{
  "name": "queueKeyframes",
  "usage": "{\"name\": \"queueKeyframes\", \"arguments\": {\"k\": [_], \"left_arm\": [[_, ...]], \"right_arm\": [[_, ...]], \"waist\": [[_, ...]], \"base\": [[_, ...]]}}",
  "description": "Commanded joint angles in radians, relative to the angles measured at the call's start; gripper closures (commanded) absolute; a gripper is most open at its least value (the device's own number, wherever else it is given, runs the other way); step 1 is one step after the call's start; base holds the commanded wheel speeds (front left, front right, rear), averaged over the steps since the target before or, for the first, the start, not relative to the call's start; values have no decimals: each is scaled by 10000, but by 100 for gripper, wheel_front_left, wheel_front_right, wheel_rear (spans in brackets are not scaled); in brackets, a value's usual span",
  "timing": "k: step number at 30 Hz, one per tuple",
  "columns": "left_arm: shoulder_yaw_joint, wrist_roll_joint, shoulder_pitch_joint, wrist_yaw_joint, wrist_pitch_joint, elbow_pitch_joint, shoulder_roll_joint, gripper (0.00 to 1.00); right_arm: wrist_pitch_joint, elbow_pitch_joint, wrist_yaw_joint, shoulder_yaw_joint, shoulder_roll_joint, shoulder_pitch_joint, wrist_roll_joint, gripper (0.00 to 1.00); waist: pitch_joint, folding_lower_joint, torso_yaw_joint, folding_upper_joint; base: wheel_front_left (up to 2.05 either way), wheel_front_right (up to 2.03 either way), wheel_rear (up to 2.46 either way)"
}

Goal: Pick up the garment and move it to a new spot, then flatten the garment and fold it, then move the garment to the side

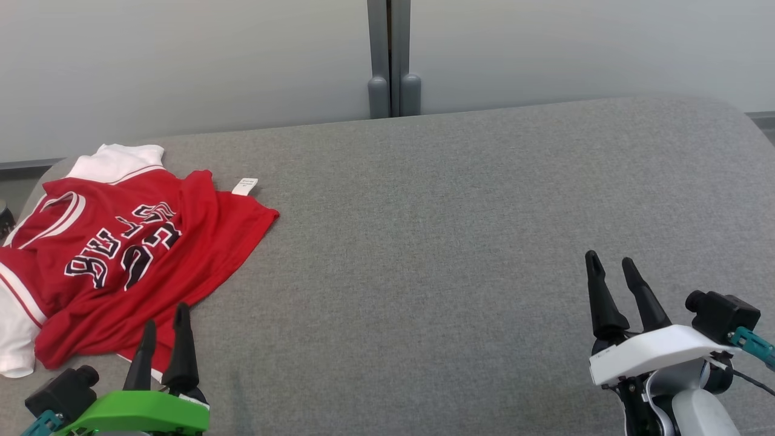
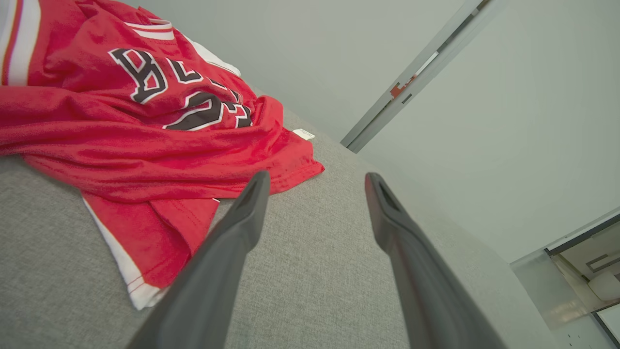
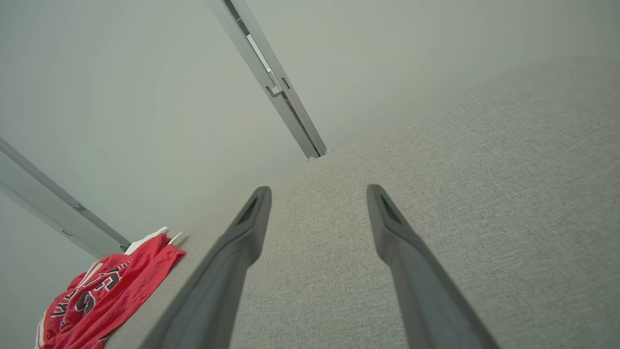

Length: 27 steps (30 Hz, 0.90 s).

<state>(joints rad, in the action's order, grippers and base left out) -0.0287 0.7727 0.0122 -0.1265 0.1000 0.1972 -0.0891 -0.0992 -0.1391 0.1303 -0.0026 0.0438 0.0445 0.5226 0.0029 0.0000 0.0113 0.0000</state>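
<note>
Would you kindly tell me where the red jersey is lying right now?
In the head view the red jersey lies crumpled at the left of the grey surface, just beyond the left pincer.

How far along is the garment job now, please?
Nothing looks done: the red jersey lies crumpled at the left of the grey table. Nothing is in hand: the left gripper, near its hem, and the right gripper are open and empty. Pickup, flattening, folding and moving aside remain.
</note>
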Motion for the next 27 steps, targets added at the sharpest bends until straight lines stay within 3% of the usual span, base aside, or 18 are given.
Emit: {"name": "queueKeyframes", "arguments": {"k": [1, 27], "left_arm": [[37, -410, 32, -36, 121, -176, -141, 0], [512, -3076, 435, -47, 802, -50, -487, 0]], "right_arm": [[-136, 135, 4, -1, 57, 0, -425, 0], [-822, 111, 4, -186, 71, -277, -3661, 0]], "waist": [[-3, 0, 0, 0], [-8, 0, 9, 0]], "base": [[0, 0, 0], [0, 0, 0]]}}
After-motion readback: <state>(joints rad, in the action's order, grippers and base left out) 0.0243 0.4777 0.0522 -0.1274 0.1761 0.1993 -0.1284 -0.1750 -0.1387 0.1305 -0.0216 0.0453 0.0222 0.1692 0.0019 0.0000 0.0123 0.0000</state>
